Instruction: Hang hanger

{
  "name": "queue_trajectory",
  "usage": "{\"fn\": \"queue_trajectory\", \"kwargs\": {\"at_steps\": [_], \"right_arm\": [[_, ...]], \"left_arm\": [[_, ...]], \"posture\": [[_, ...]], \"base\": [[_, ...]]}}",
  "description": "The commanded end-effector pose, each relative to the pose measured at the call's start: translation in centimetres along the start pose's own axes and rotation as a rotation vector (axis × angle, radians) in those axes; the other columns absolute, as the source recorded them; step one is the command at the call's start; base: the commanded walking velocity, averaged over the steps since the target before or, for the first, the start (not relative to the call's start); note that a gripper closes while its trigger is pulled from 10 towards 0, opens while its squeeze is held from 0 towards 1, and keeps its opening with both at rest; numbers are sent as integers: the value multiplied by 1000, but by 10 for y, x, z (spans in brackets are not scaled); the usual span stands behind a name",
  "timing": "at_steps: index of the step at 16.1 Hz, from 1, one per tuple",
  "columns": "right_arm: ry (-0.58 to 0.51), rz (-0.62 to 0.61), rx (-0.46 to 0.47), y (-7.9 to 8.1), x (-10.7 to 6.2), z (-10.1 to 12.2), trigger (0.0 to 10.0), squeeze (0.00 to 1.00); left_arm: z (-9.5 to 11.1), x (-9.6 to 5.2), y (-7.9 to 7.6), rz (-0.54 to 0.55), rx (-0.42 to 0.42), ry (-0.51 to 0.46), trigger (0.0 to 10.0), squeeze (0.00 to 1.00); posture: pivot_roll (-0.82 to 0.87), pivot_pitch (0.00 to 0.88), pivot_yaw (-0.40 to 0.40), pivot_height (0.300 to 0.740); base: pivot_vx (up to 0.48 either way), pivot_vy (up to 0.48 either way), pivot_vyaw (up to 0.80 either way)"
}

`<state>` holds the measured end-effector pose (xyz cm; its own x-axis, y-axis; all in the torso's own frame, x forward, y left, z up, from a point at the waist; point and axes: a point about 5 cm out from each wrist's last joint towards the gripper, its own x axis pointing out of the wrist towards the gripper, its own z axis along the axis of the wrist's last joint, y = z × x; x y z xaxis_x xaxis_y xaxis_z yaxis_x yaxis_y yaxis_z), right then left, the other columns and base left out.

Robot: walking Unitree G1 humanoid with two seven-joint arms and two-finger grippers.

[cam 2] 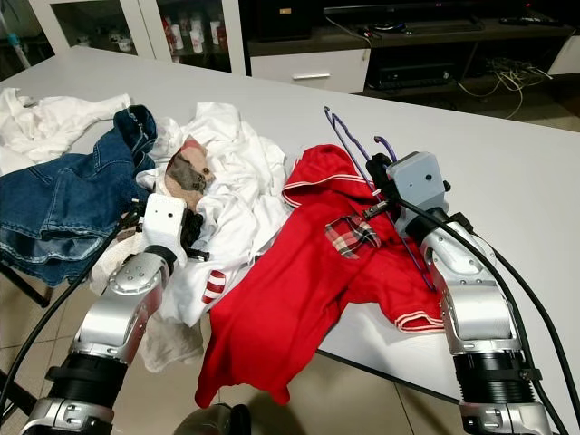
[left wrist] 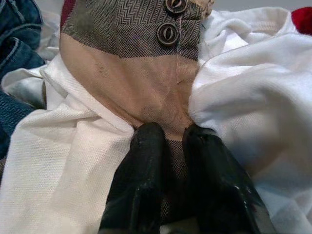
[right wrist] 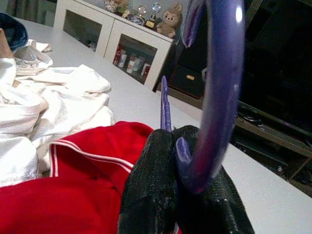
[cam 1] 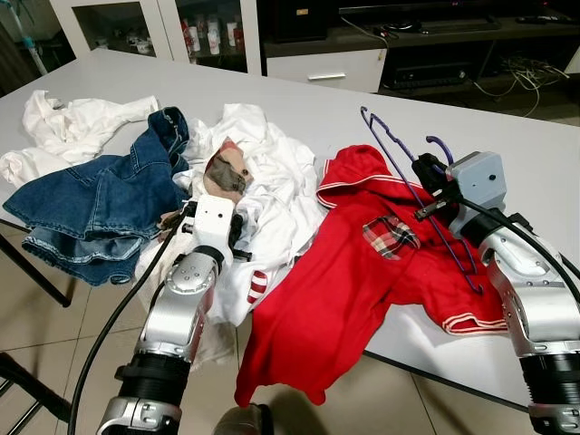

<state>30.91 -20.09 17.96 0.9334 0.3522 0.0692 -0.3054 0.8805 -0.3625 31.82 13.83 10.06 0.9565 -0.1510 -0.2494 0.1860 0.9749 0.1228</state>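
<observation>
Right hand pinches a thin purple hanger — glossy, hooked.

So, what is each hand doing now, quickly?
Left hand: closed on the brown garment.
Right hand: closed on the purple hanger.
</observation>
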Motion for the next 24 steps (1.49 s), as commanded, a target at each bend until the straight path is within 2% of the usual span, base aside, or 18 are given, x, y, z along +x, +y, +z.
{"fn": "queue_trajectory", "kwargs": {"at_steps": [1, 2, 3, 4, 8, 10, 14, 15, 17, 19, 21, 23, 24], "right_arm": [[-19, 4, -7, 0, 5, 4, 10000, 0], [-19, 5, -7, 0, 5, 4, 10000, 0], [-18, 6, -7, 0, 5, 4, 10000, 0], [-18, 5, -7, 0, 4, 4, 10000, 0], [-18, 6, -8, 0, 4, 5, 10000, 0], [-18, 5, -8, 0, 4, 5, 10000, 0], [-18, 3, -7, 0, 4, 4, 10000, 0], [-19, 1, -7, -1, 4, 4, 10000, 0], [-19, -2, -5, 0, 4, 4, 10000, 0], [-19, -3, -4, 0, 4, 4, 10000, 0], [-19, -7, -5, -1, 4, 5, 10000, 0], [-16, -16, -5, -3, 2, 4, 10000, 0], [-14, -18, -3, -2, 1, 3, 10000, 0]], "left_arm": [[-7, 1, -4, -23, 5, 47, 10000, 0], [-7, 2, -6, -45, 5, 47, 10000, 0], [-7, 2, -8, -66, -1, 44, 5961, 0], [-6, 0, -13, -103, -3, 28, 0, 0], [-9, -3, -20, -162, 6, 26, 0, 0], [-5, -3, -23, -185, 15, -12, 0, 0], [27, -3, -30, -212, 87, -235, 0, 0], [41, -2, -33, -203, 95, -331, 0, 0], [55, 1, -35, -199, 93, -406, 0, 0], [64, 6, -39, -228, 103, -444, 0, 0], [63, 8, -42, -241, 136, -426, 0, 0], [56, 13, -38, -166, 106, -382, 0, 0], [52, 15, -36, -127, 88, -363, 10000, 0]], "posture": [[29, 3, 41, 740], [29, 3, 41, 740], [29, 3, 41, 740], [26, 6, 39, 740], [24, 7, 37, 740], [24, 7, 37, 740], [24, 7, 37, 740], [24, 7, 37, 740], [24, 7, 37, 740], [21, 10, 37, 740], [21, 10, 37, 740], [11, 9, 41, 740], [11, 9, 41, 740]], "base": [[0, 0, 0], [0, 0, 0], [0, 0, 0], [0, 0, 0], [0, 0, 0], [0, 0, 0], [0, 0, 0], [0, 0, 0], [0, 0, 0], [0, 0, 0], [0, 0, 0], [0, 0, 0], [0, 0, 0]]}}
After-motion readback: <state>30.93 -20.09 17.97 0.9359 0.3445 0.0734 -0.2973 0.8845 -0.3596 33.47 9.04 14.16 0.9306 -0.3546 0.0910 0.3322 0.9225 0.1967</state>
